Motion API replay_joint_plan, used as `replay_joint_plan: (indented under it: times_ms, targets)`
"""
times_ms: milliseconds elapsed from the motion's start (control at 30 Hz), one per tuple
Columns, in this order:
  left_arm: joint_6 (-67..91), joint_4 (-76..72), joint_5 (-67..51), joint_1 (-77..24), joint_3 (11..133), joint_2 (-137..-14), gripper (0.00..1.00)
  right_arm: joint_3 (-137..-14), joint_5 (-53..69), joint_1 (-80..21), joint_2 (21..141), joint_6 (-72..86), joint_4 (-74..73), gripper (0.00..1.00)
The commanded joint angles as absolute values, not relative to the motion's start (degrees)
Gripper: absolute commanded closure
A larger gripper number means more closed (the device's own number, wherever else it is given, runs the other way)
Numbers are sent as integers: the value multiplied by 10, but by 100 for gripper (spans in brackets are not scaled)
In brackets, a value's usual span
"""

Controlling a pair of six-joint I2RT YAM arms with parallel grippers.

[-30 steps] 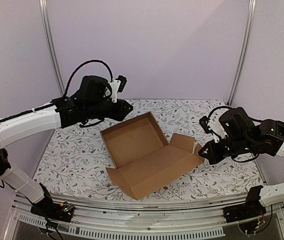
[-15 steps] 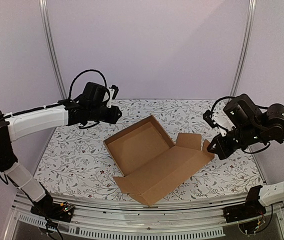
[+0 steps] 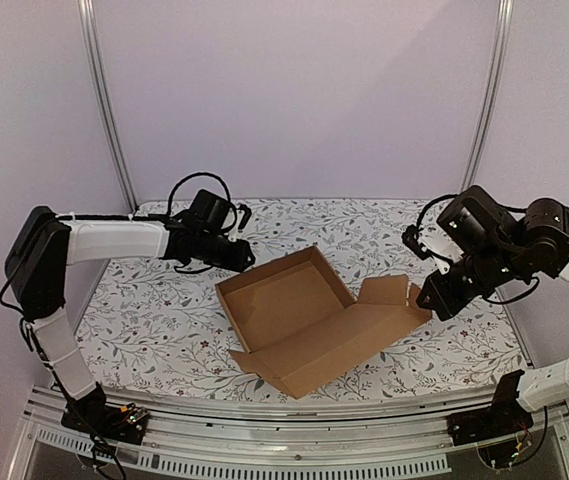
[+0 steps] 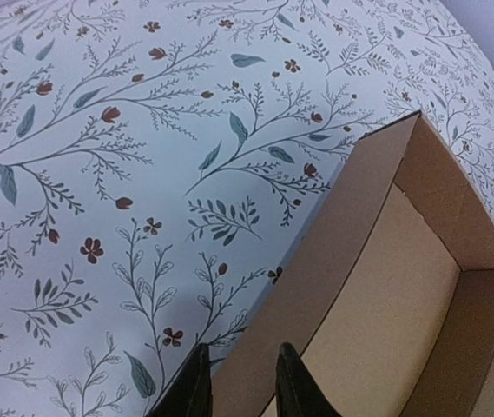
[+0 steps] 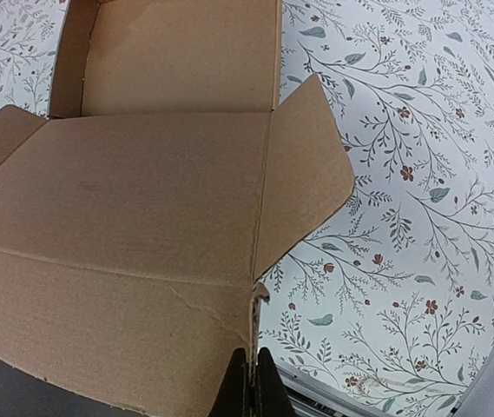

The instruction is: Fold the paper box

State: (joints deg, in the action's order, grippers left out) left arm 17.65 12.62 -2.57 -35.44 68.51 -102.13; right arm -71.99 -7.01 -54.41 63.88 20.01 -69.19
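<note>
Over on the left, the left gripper (image 3: 248, 258) has swung down from where it hung high a second ago. It now sits low at the far left wall of the paper box (image 3: 299, 315), a shallow tray of plain brown corrugated cardboard with its lid panel folded out flat. Its two black fingers (image 4: 292, 382) stand apart with that wall's rim running between them. Whether either finger touches the cardboard I cannot tell.

The paper box lies in the middle of the white tablecloth (image 3: 154, 320), which is printed with leafy sprigs and small red flowers. The tray is toward the far side and the lid panel (image 5: 125, 200) toward the near right. Since the earlier frame the whole thing has slid a little to the right and turned slightly.

On the right, a rounded side flap (image 5: 303, 174) tilts up from the lid's end, just beside the right gripper (image 3: 427, 303). That gripper's fingers are pressed together on the lid's right edge, next to the flap's crease, as they were before. It has drifted rightward along with the cardboard.

A metal upright (image 3: 104, 110) rises at the far left corner and another (image 3: 488, 100) at the far right, with pale lilac walls (image 3: 294, 90) behind.
</note>
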Motion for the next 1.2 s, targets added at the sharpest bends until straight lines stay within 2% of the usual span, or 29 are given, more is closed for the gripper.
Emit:
replay_joint_plan:
  times_ms: [0,400,600,733,900,1167]
  targets:
    - [185,109,-60,-351,680,-1048,76,-743,-81,-543,651,185,-699,100]
    - [196,86,-84,-351,649,-1070,80,-790,-109,-543,673,182,-691,84]
    - [202,80,-89,-351,630,-1069,82,-825,-120,-543,674,186,-672,63]
    - [208,76,-91,-351,616,-1065,83,-842,-132,-542,658,195,-662,55]
    - [215,71,-91,-351,597,-1056,83,-817,-166,-543,613,222,-648,54]
    - [229,65,-102,-352,578,-1049,84,-706,-172,-543,543,284,-607,54]
